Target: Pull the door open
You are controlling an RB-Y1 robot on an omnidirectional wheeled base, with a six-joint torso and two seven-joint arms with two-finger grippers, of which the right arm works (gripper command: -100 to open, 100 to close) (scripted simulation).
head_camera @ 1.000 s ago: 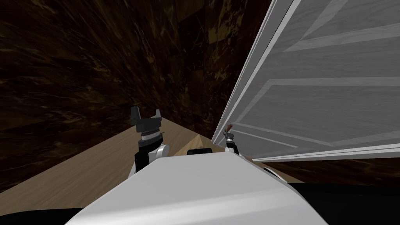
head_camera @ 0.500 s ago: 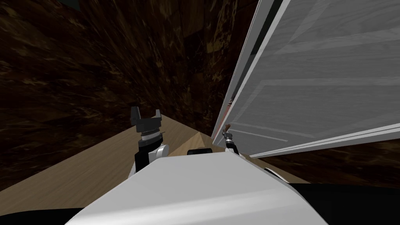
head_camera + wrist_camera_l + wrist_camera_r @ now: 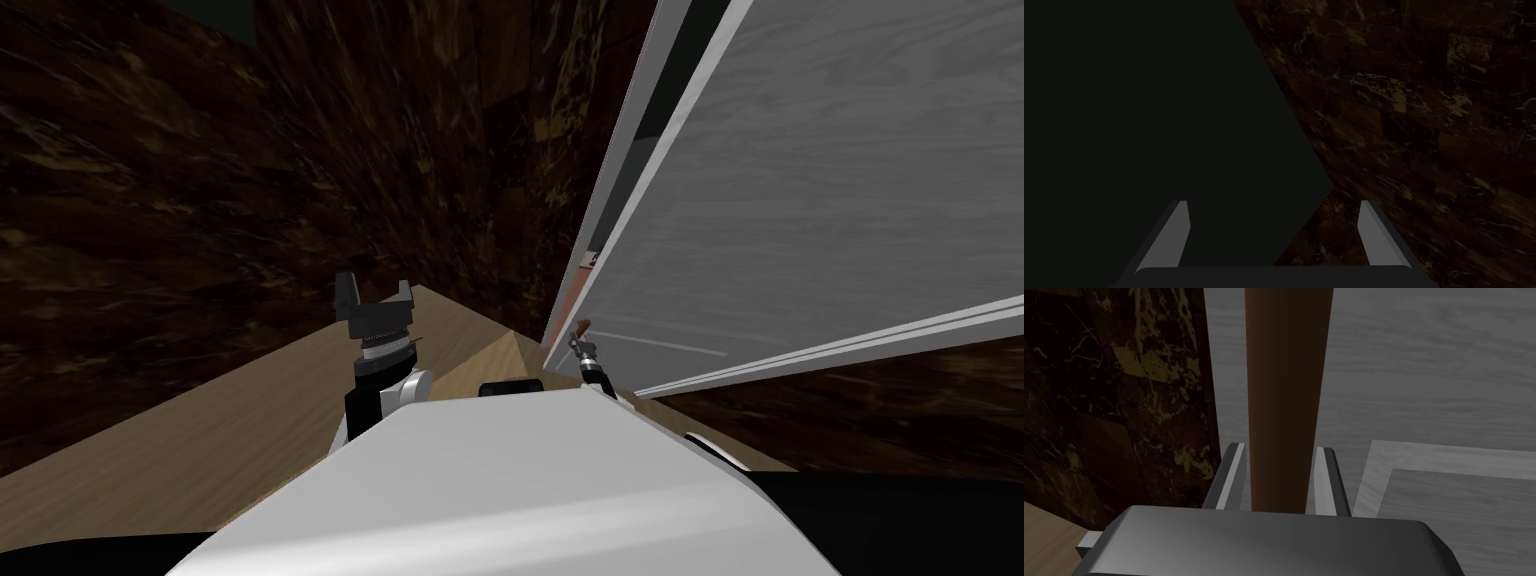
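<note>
Right gripper [image 3: 1281, 453]: fingers clamped on both sides of the brown door handle [image 3: 1284, 388], whose far end is cut off. Grey panelled door [image 3: 820, 180]: right half of head view, ajar, outer edges out of frame. Left gripper [image 3: 374, 297]: left of centre, fingers spread, holding nothing

Inside a house: dark marbled tile walls [image 3: 200, 200], pale wood floor [image 3: 250, 420], grey panelled door [image 3: 800, 200].
</note>
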